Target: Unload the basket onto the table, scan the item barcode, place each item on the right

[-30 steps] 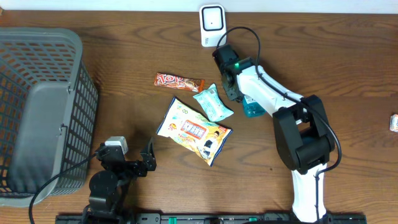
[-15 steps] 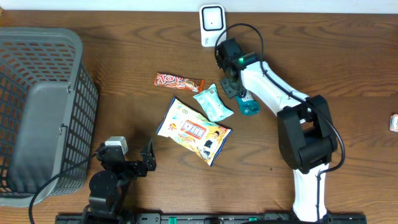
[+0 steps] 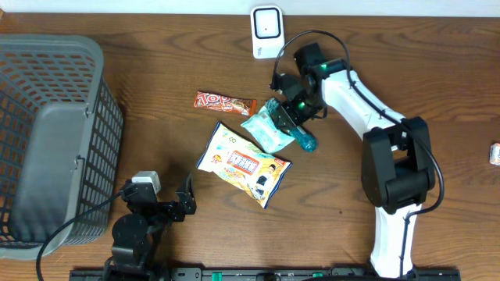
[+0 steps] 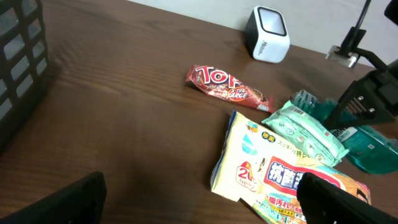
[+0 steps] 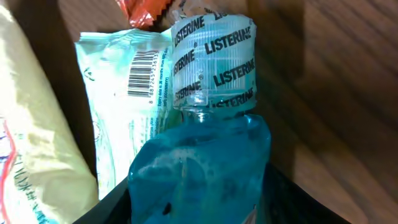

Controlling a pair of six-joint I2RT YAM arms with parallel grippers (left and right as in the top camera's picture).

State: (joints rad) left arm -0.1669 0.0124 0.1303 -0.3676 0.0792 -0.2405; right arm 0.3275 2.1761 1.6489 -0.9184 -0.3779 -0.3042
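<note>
My right gripper (image 3: pixel 291 117) is shut on a blue Listerine mouthwash bottle (image 3: pixel 304 139), low over the table beside the teal packet (image 3: pixel 266 129). In the right wrist view the bottle (image 5: pixel 199 162) fills the frame, its wrapped cap (image 5: pixel 214 59) pointing away, and dark fingers (image 5: pixel 106 205) press both its sides. The white barcode scanner (image 3: pixel 266 31) stands at the table's far edge, apart from the bottle. My left gripper (image 3: pixel 158 199) rests near the front edge, open and empty, with its fingers (image 4: pixel 68 199) spread wide.
A Top bar (image 3: pixel 225 102), the teal packet with a barcode (image 5: pixel 142 78) and a yellow wipes pack (image 3: pixel 244 164) lie mid-table. A grey basket (image 3: pixel 47 140) fills the left side. A small item (image 3: pixel 494 154) sits at the right edge.
The right arm has swung its wrist rightward and turned, carrying the bottle down against the teal packet's right side. The left arm has not moved.
</note>
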